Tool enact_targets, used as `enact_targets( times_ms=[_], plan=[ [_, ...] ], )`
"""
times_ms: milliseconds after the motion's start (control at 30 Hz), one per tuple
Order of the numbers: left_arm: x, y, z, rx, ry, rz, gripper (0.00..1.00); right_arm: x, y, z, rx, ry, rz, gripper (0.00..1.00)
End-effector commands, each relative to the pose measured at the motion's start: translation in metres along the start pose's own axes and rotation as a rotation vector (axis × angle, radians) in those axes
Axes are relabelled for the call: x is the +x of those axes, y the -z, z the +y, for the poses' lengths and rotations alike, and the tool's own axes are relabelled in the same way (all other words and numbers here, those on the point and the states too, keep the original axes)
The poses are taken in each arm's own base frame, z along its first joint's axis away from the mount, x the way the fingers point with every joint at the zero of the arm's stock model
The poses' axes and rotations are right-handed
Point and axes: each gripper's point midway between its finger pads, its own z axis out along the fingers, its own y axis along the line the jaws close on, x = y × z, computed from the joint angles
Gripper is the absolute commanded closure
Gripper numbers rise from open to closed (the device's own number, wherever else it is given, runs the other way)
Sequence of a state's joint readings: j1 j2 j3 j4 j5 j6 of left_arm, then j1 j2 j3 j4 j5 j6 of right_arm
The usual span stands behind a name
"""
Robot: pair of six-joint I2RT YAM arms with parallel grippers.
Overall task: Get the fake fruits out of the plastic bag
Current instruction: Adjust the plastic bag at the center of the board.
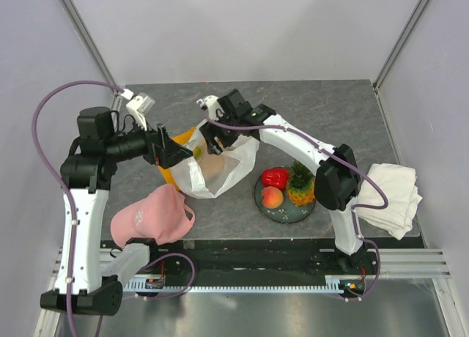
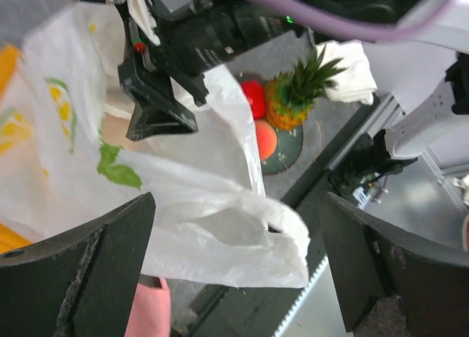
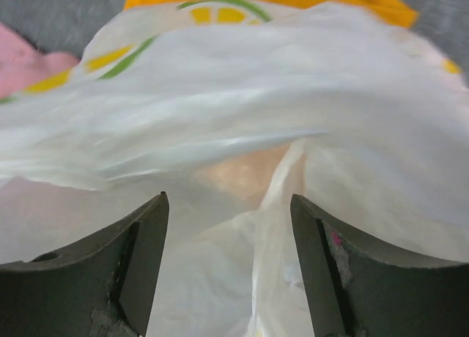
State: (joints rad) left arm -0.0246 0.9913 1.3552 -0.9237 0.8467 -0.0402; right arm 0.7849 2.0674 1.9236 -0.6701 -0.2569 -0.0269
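The translucent white plastic bag (image 1: 220, 168) lies crumpled mid-table, with a green-yellow print (image 2: 110, 165). My left gripper (image 1: 179, 152) is open at the bag's left side; a loose fold of the bag (image 2: 220, 234) hangs beyond its wide-apart fingers. My right gripper (image 1: 212, 141) is open over the bag's top and points into the film (image 3: 234, 124). A pale orange shape (image 3: 245, 172) shows through the plastic ahead of it. A red pepper (image 1: 275, 177), a peach (image 1: 272, 197) and a pineapple (image 1: 300, 184) lie on a dark plate (image 1: 282, 214) right of the bag.
A pink cap (image 1: 154, 214) lies near the front left edge. An orange cloth (image 1: 179, 139) lies under the bag's left side. A folded white towel (image 1: 388, 198) sits at the table's right edge. The right arm (image 1: 308, 143) arches over the plate.
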Motion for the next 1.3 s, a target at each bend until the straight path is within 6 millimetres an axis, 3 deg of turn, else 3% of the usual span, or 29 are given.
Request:
enact_targets(
  times_ms=[0,100,200,367,433,633,900,967,1133,1267],
  plan=[
    [-0.011,0.015,-0.026,0.027,-0.092,-0.076,0.01,-0.051,0.036,-0.004,-0.015,-0.078,-0.160,0.25],
    [0.025,0.003,-0.010,0.005,0.011,0.018,0.01,-0.057,0.036,-0.003,-0.030,-0.078,-0.173,0.25],
    [0.036,-0.006,-0.001,-0.005,0.065,0.040,0.01,-0.056,0.036,0.001,-0.049,-0.083,-0.172,0.25],
    [0.031,-0.026,0.005,0.060,0.160,0.044,0.01,-0.049,0.034,0.006,-0.068,-0.102,-0.163,0.25],
    [0.029,-0.029,-0.010,0.167,0.216,0.057,0.01,-0.046,0.032,0.008,-0.069,-0.108,-0.156,0.25],
    [0.020,-0.034,-0.020,0.259,0.272,0.091,0.01,-0.041,0.028,0.011,-0.073,-0.115,-0.144,0.25],
    [-0.004,-0.020,-0.056,0.446,0.272,0.118,0.10,-0.042,0.023,0.009,-0.067,-0.116,-0.144,0.25],
    [-0.001,-0.017,-0.065,0.466,0.275,0.148,0.15,-0.041,0.023,0.007,-0.056,-0.117,-0.143,0.25],
    [0.021,-0.016,-0.081,0.467,0.230,0.214,0.17,-0.040,0.020,0.005,-0.052,-0.120,-0.140,0.25],
    [0.033,-0.017,-0.076,0.413,0.228,0.245,0.21,-0.042,0.018,0.006,-0.053,-0.118,-0.142,0.25]
  ],
)
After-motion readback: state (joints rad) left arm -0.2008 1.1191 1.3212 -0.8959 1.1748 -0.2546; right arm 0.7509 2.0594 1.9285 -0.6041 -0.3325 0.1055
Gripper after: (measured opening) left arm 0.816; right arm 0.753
